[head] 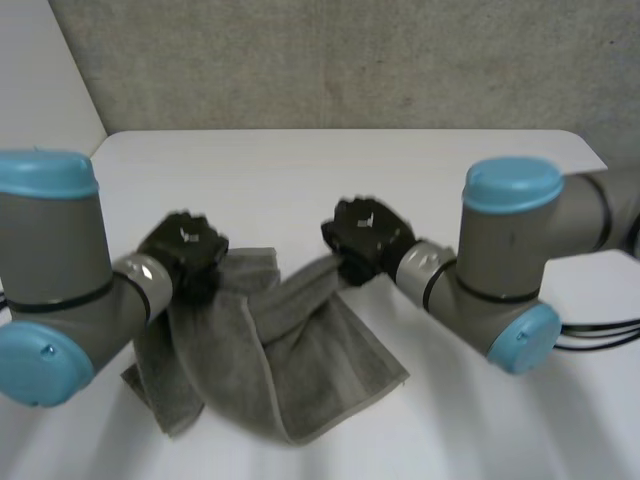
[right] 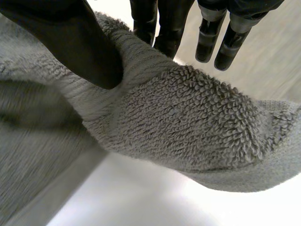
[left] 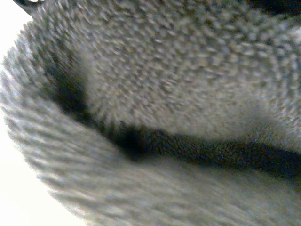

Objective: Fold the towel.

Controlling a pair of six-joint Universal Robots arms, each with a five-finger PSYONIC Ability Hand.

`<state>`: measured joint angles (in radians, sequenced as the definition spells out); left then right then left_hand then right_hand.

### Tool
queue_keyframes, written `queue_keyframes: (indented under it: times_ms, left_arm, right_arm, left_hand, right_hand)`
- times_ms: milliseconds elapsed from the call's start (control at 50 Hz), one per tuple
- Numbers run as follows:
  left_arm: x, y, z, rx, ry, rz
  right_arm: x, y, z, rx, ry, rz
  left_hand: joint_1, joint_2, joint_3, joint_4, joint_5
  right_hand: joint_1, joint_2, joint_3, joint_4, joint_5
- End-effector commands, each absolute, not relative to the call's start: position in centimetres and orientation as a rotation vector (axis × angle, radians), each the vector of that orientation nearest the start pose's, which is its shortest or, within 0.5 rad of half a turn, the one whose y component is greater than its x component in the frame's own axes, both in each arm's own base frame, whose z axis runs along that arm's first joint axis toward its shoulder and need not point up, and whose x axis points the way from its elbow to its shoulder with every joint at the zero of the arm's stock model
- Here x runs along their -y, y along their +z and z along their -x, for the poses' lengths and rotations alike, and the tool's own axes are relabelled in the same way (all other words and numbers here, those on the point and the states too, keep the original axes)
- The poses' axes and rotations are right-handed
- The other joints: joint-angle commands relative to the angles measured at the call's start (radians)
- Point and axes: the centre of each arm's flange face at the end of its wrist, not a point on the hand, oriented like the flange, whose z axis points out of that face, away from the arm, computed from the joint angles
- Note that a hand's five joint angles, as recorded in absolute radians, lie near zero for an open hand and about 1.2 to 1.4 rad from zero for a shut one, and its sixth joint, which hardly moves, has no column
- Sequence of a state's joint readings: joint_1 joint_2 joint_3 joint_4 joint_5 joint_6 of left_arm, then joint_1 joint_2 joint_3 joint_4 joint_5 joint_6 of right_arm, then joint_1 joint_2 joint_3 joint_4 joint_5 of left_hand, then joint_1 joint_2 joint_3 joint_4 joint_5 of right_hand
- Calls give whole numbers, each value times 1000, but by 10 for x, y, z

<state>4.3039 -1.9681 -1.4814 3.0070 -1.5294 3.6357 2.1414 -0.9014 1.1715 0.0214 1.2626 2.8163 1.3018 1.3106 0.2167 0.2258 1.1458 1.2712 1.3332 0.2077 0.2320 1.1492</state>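
Where the thumb and fingers of the right hand (right: 80,42) are pinched on the far edge of the grey towel (head: 300,370), a firm hold is called for; the left hand (head: 185,250) is seen further along that edge, holding the cloth too. Probably the sagging edge should be drawn taut before it is carried over the towel's near half, lying on the table (head: 420,180).

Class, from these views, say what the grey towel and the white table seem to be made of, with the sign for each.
The towel looks like matte terry cloth, likely cotton: small pile loops cover it. The table looks like smooth, hard white laminate or painted board: even surface, no grain; which one is open.
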Motion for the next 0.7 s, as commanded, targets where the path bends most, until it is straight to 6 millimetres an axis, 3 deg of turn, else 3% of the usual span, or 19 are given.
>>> queue_keyframes:
  times_ms: [20, 40, 80, 100, 140, 200, 320, 360, 420, 460, 480, 500, 520, 540, 560, 580, 600, 620, 700]
  left_arm:
    - [267, 265, 283, -2155, -2157, -1032]
    - [267, 265, 283, -2155, -2159, -1032]
    - [261, 290, 292, -2080, -2410, -916]
    - [261, 290, 292, -2080, -2411, -916]
    - [251, 308, 291, -2044, -2580, -817]
    - [239, 317, 284, -2059, -2661, -743]
    - [222, 305, 271, -2199, -2651, -666]
    - [208, 292, 264, -2312, -2631, -613]
    - [201, 287, 260, -2364, -2623, -585]
    - [188, 275, 254, -2464, -2598, -536]
    - [188, 275, 254, -2464, -2597, -535]
    - [182, 270, 253, -2511, -2583, -525]
    - [177, 265, 253, -2551, -2566, -522]
    - [177, 265, 253, -2551, -2565, -522]
    - [173, 261, 252, -2570, -2549, -527]
    - [173, 261, 252, -2570, -2549, -527]
    - [171, 258, 253, -2584, -2535, -541]
    - [169, 256, 254, -2595, -2525, -555]
    - [170, 256, 256, -2596, -2517, -563]
  right_arm:
    - [290, 248, -346, -1804, -1871, 1046]
    - [290, 248, -346, -1804, -1871, 1045]
    - [295, 281, -337, -1738, -1984, 948]
    - [295, 281, -337, -1737, -1985, 947]
    - [293, 315, -327, -1643, -2061, 883]
    - [300, 334, -311, -1611, -2117, 839]
    - [320, 338, -299, -1617, -2163, 814]
    - [340, 315, -307, -1639, -2143, 841]
    - [350, 301, -312, -1656, -2126, 856]
    - [363, 264, -321, -1715, -2064, 925]
    - [363, 264, -321, -1715, -2064, 926]
    - [368, 244, -326, -1748, -2032, 975]
    - [370, 226, -330, -1781, -2012, 1022]
    - [370, 226, -330, -1782, -2012, 1023]
    - [372, 212, -333, -1810, -1994, 1062]
    - [372, 212, -333, -1810, -1994, 1062]
    - [373, 201, -334, -1833, -1982, 1088]
    - [374, 194, -333, -1858, -1977, 1092]
    - [374, 191, -330, -1910, -1981, 1073]
  left_hand:
    - [94, 86, -42, -51, 76]
    - [94, 86, -42, -51, 76]
    - [94, 86, -42, -51, 76]
    - [94, 86, -42, -51, 76]
    - [94, 86, -42, -51, 76]
    - [94, 86, -42, -51, 76]
    - [94, 86, -42, -51, 76]
    - [94, 86, -42, -51, 76]
    - [94, 86, -42, -51, 76]
    - [94, 86, -42, -51, 76]
    - [94, 86, -42, -51, 76]
    - [94, 86, -42, -51, 76]
    - [-222, -231, -42, -51, -240]
    - [-225, -234, -42, -51, -244]
    - [-719, -728, -42, -51, -738]
    - [-724, -733, -42, -51, -743]
    - [-1027, -1035, -42, -51, -1045]
    - [-1117, -1126, -42, -51, -1135]
    - [-1118, -1126, -42, -51, -1136]
  right_hand:
    - [125, 63, -33, -57, 72]
    - [125, 63, -33, -57, 72]
    - [125, 63, -33, -57, 72]
    - [125, 63, -33, -57, 72]
    - [125, 63, -33, -57, 72]
    - [125, 63, -33, -57, 72]
    - [125, 63, -33, -57, 72]
    - [125, 63, -33, -57, 72]
    - [125, 63, -33, -57, 72]
    - [125, 63, -33, -57, 72]
    - [125, 63, -33, -57, 72]
    - [125, 63, -33, -57, 72]
    - [16, -46, -33, -57, -37]
    - [15, -47, -33, -57, -38]
    - [-607, -669, -33, -57, -660]
    - [-614, -676, -33, -57, -666]
    - [-1265, -1327, -33, -57, -1149]
    - [-1271, -1333, -33, -57, -1149]
    - [-1271, -1333, -33, -57, -1149]
